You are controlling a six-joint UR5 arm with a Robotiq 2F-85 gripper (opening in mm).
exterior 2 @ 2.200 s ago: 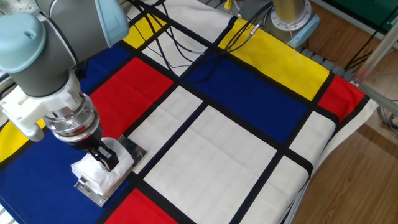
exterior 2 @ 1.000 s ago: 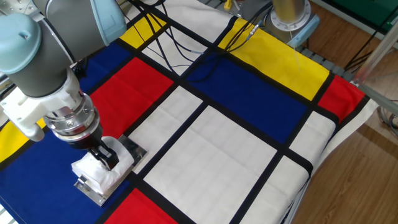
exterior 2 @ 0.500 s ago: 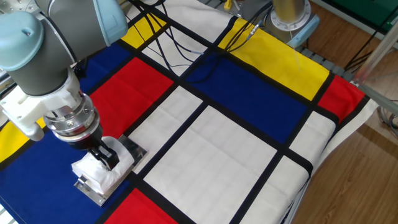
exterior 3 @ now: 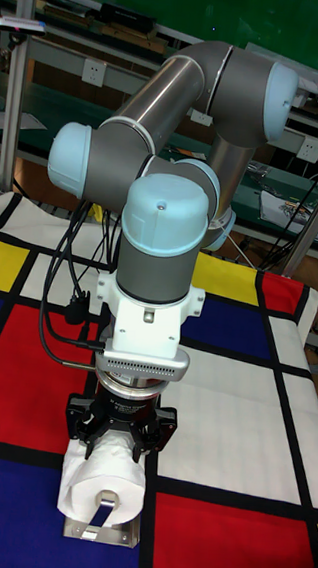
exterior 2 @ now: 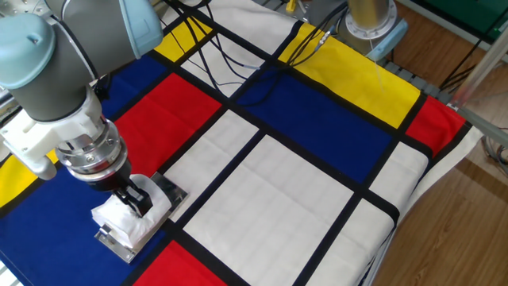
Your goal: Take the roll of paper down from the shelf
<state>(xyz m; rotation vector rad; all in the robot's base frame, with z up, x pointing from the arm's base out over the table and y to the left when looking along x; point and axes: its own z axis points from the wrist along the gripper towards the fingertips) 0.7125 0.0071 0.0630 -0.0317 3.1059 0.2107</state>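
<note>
Tool is lowered directly over the roll of paper, its two dark fingers standing on either flank of the roll's upper part. In the tall fixed view they appear pressed into the soft tissue, so the tool is judged narrowed onto the roll and gripping it; actual contact on the far side is hidden by the wrist. In the fixed view the tool covers the middle of the roll.

Roll lies on its side on the shelf, a low shiny metal plate resting on the desk. Hollow core faces the tall fixed camera, so the long axis runs horizontally, along the shelf, toward that camera. The fingers span the roll across this axis. The roll sits straight below the tool, which places the coming move, in my judgement, at a slide along the roll's axis, off the metal strip through its core.

Desk is covered by a cloth of red, blue, yellow and white panels with black bands. White and red panels just beside the shelf offer room for setting down. Black cables lie well apart at the far edge. Green-backed racking stands behind the arm.
</note>
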